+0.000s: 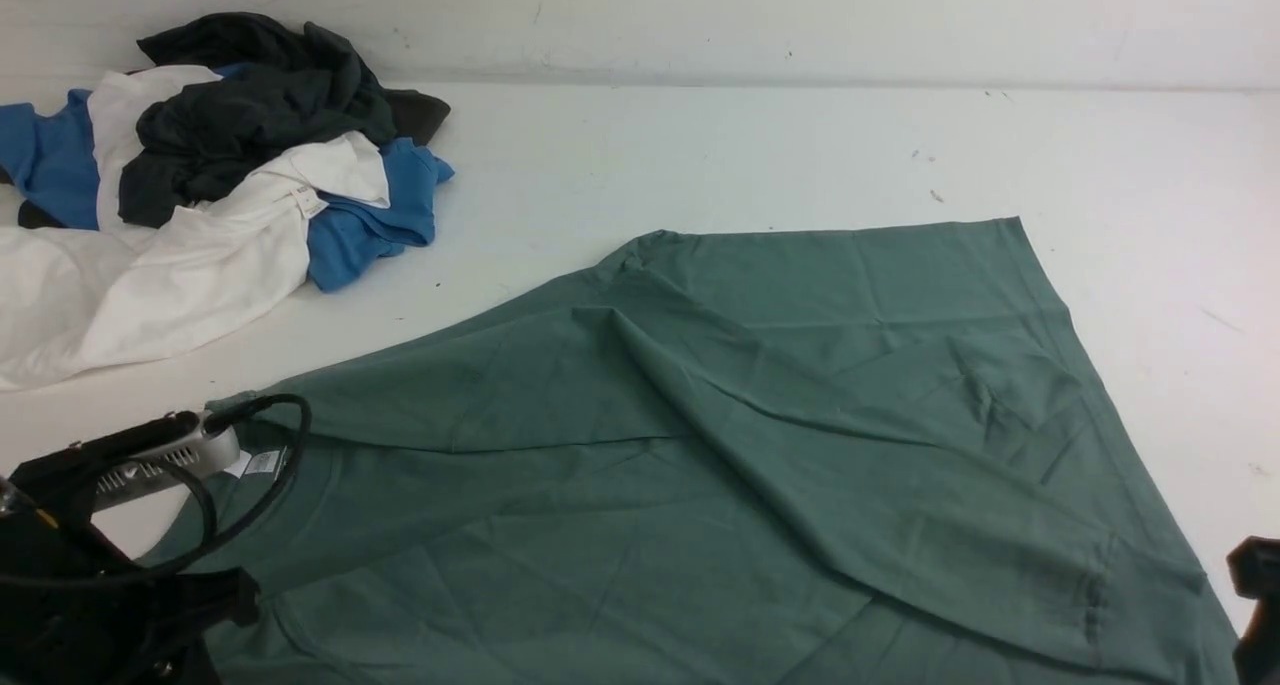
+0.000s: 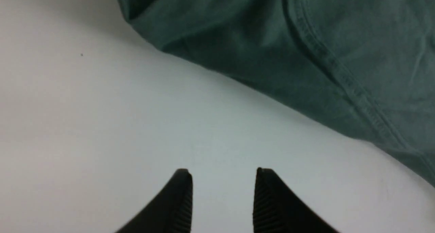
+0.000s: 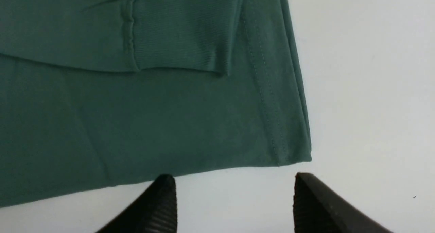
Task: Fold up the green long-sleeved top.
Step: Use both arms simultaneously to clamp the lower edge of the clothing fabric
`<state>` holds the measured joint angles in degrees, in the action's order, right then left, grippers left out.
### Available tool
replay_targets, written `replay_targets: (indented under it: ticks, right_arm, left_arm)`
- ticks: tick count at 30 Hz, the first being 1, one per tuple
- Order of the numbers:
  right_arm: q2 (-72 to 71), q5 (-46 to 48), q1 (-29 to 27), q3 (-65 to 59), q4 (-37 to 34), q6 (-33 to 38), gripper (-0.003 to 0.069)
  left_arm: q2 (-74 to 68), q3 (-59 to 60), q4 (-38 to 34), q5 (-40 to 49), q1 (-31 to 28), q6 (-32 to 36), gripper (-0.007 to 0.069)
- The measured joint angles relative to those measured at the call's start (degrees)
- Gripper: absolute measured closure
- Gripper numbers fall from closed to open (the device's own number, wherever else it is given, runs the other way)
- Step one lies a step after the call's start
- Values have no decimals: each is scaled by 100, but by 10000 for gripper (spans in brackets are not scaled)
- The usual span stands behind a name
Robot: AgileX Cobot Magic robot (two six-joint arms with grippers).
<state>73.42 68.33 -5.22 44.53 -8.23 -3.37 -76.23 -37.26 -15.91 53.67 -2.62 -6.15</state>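
The scene is lit brightly and evenly from above, and the white table (image 1: pixel 760 155) is nearly washed out. Soft shadows are held in the folds of the green long-sleeved top (image 1: pixel 760 445). In the wrist views the left gripper (image 2: pixel 223 173) and right gripper (image 3: pixel 234 177) are rendered dark and unsharp; the left wrist view is softer overall.

Colour check, all three views: muted green on white.
I read the green long-sleeved top (image 1: pixel 760 415) as one plain sage green with no print, darker in the creases, with matching green stitching and a white neck label (image 1: pixel 262 462). The table (image 1: pixel 700 145) is off-white with a few dark specks. The pile shows a dark grey garment (image 1: pixel 250 105), a blue garment (image 1: pixel 370 225) and a white garment (image 1: pixel 150 275). The left claw (image 2: pixel 222 173) and right claw (image 3: pixel 234 178) are black and ribbed.
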Motion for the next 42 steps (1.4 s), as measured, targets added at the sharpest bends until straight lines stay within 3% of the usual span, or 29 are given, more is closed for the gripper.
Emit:
replay_targets:
  ticks: [7, 19, 29, 32, 39, 42]
  right_arm:
    - [-59, -291, 0, -28, -105, 51, 230]
    - [-59, -405, 0, -34, -105, 57, 230]
    - [-59, -441, 0, -34, -124, 57, 230]
    - [-59, -386, 0, -34, -137, 72, 230]
    - [-59, -94, 656, -223, -115, 70, 230]
    - [-59, -94, 1134, -505, 12, 70, 230]
  left_arm:
    - [-7, 68, -158, -958, 85, 1, 361]
    - [-766, 68, -695, -1260, 216, 1, 162]
    - [-1336, -23, -781, -1429, 216, 1, 151]
    - [-1391, -50, -759, -1406, 216, 56, 194]
    - [-1466, -56, -701, -1420, 192, 576, 561]
    - [-1472, -72, -722, -1412, 192, 720, 610]
